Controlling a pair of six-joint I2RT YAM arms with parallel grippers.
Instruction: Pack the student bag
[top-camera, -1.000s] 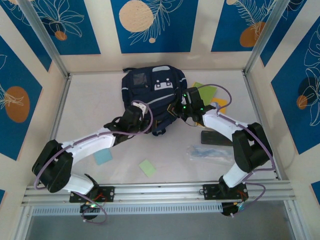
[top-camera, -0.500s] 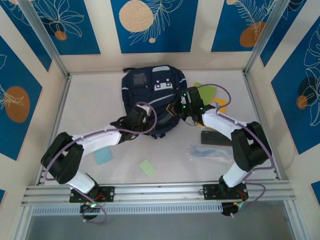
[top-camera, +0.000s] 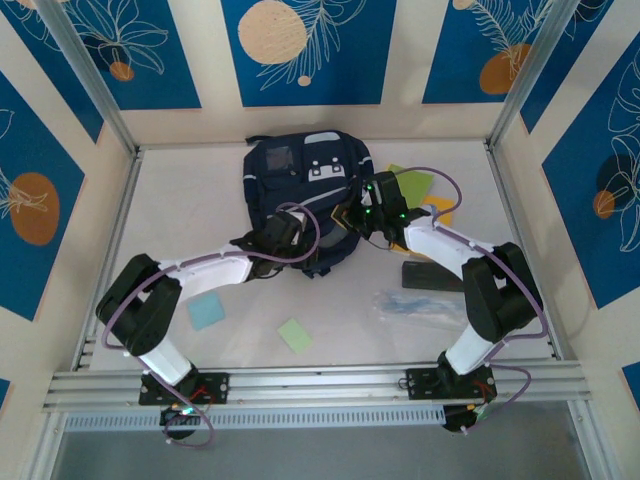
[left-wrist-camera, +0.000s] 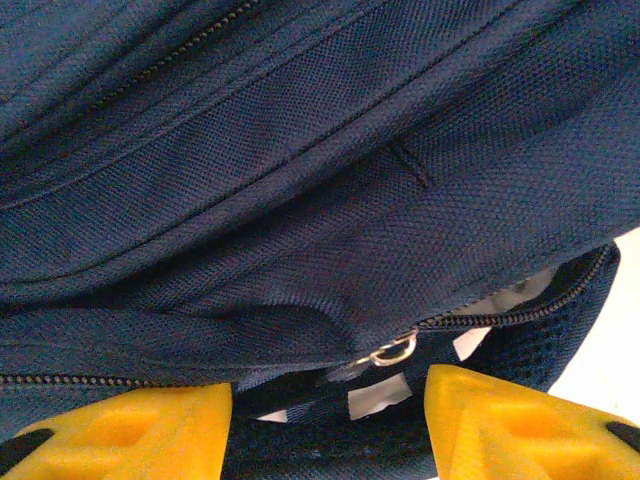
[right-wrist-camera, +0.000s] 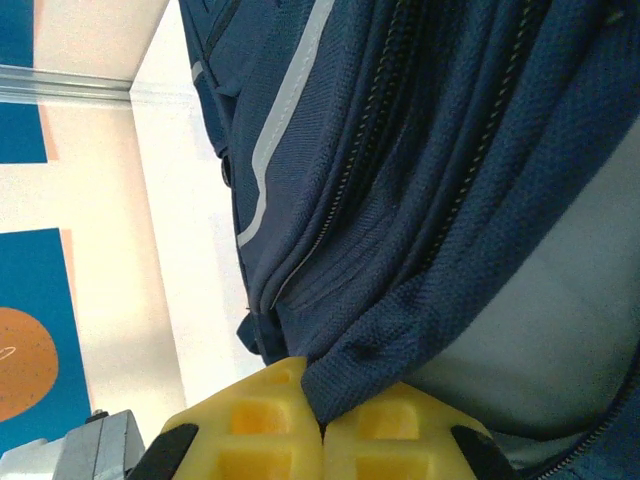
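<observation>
Right hand (right-wrist-camera: 322, 400): clamped on a fold of navy cloth from the student bag (right-wrist-camera: 420, 180), yellow fingers (right-wrist-camera: 250, 430) pressed together with the fabric pinched between. Just beyond the fingertips, rows of zip teeth and a pale grey stripe (right-wrist-camera: 285, 110). Beside the pinch, smooth grey lining (right-wrist-camera: 540, 340).

Left hand (left-wrist-camera: 328, 400): spread to a middling width, gripping nothing. Close ahead of its two yellow fingers (left-wrist-camera: 130, 430), a wall of navy weave. In the gap between them, a small metal zip ring (left-wrist-camera: 392, 350), a dark strap and a sliver of pale lining. Cannot tell whether the fingertips touch the cloth.

From above: student bag (top-camera: 305, 175) lying on the white bench (top-camera: 190, 210), stretching away beyond both hands, grey patches facing up. Left hand (top-camera: 295, 240) at the bag's near edge, right hand (top-camera: 350, 216) at its near right edge, the two near each other. Just right of the right hand, a green sheet (top-camera: 415, 186) and a yellow sheet (top-camera: 441, 207), partly under the arm. Back along that arm, a dark flat case (top-camera: 430, 276) and a clear plastic packet (top-camera: 415, 303). Behind the left hand, towards the arm bases, a blue note (top-camera: 207, 313) and a green note (top-camera: 294, 335), lying apart.
</observation>
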